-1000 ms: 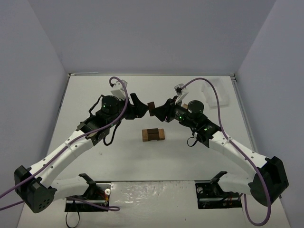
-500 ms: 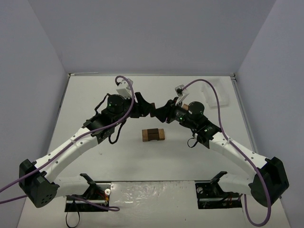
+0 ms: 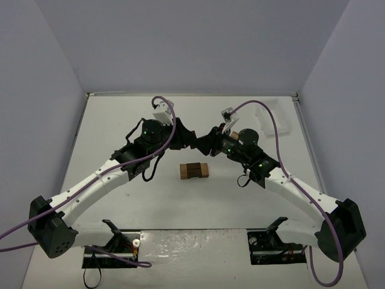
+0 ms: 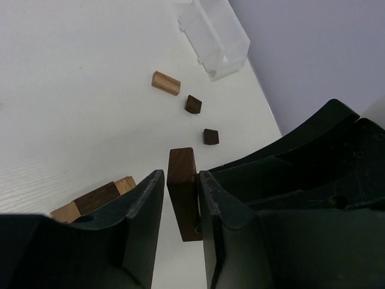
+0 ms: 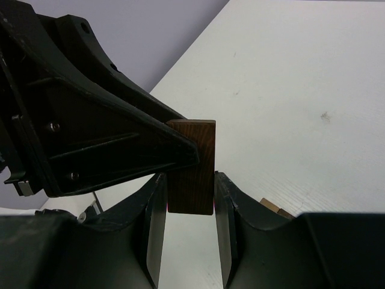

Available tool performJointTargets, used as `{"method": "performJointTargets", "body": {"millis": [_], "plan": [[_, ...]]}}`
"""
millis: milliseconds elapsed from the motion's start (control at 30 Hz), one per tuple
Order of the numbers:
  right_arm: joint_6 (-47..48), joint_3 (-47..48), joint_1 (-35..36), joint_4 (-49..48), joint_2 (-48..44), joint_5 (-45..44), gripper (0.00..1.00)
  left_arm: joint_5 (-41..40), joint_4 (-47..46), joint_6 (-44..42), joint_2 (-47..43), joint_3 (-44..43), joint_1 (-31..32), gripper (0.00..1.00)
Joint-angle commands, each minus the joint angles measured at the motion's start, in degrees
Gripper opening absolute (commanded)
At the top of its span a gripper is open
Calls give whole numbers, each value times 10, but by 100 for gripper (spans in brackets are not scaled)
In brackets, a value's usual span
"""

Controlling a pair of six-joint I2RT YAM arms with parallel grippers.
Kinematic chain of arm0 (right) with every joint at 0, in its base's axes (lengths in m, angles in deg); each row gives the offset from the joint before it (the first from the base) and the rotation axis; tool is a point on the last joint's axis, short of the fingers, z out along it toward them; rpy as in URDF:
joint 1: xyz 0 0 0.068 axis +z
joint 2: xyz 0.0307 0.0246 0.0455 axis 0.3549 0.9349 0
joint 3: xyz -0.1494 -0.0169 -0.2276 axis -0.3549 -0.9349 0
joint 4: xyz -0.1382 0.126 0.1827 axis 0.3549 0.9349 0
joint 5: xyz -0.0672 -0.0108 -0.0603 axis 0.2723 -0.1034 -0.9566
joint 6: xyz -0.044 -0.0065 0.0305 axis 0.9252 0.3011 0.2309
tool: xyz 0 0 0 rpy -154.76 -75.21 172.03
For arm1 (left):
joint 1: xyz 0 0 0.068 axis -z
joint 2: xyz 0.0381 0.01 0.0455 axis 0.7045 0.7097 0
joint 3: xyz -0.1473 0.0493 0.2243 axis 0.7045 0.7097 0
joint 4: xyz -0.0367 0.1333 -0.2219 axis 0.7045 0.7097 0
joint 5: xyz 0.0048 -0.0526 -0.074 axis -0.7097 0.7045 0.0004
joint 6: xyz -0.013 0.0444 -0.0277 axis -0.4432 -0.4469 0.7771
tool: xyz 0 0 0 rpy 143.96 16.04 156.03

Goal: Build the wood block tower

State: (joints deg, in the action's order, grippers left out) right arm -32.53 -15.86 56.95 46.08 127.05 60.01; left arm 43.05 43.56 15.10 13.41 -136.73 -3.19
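Left gripper (image 4: 181, 177) is closing on the block (image 4: 182, 162), a dark slab held in the air over the table (image 3: 120, 120). One finger (image 4: 222, 217) lies flat on the block's face. At the other finger (image 4: 141, 217) a hairline of light makes contact hard to judge. A second ago this gripper stood off to the left with its jaws wide, and the block showed plainly between the two arms. Since then the left arm has moved in to the right and the jaws are closing round the slab.

In the top view the block is now hidden where the two grippers meet.

Below that meeting point the tower (image 3: 194, 171) sits low on the table, dark and tan pieces side by side, where it was before. Both wrist views cut it off behind the fingers.

Right gripper (image 5: 190, 176) grips the same block from the other end, its fingers tight on both sides, unchanged.

Further right, in the left wrist view, a tan piece (image 4: 165, 83) and two dark cubes (image 4: 193, 104) (image 4: 210, 136) lie loose near the tray (image 4: 215, 36).
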Motion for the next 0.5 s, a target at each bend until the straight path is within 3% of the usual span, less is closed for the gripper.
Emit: {"method": "performJointTargets", "body": {"millis": [0,67,133,267,400,467], "plan": [[12,-2,4,-58,-19,1,14,-8,-34,-13,-11,-38,2,9],[21,-4,4,-44,-20,-3,24,-10,-24,-23,-12,-42,1,1],[33,-4,4,-27,-25,-11,38,-9,-15,-36,-12,-46,1,0],[65,7,1,37,-36,-39,58,-18,32,-91,-13,-58,1,0],[104,17,-24,149,-65,-73,72,-14,121,-179,11,-106,-5,0],[109,14,-40,178,-80,-84,73,10,149,-238,39,-145,-6,0]]}}
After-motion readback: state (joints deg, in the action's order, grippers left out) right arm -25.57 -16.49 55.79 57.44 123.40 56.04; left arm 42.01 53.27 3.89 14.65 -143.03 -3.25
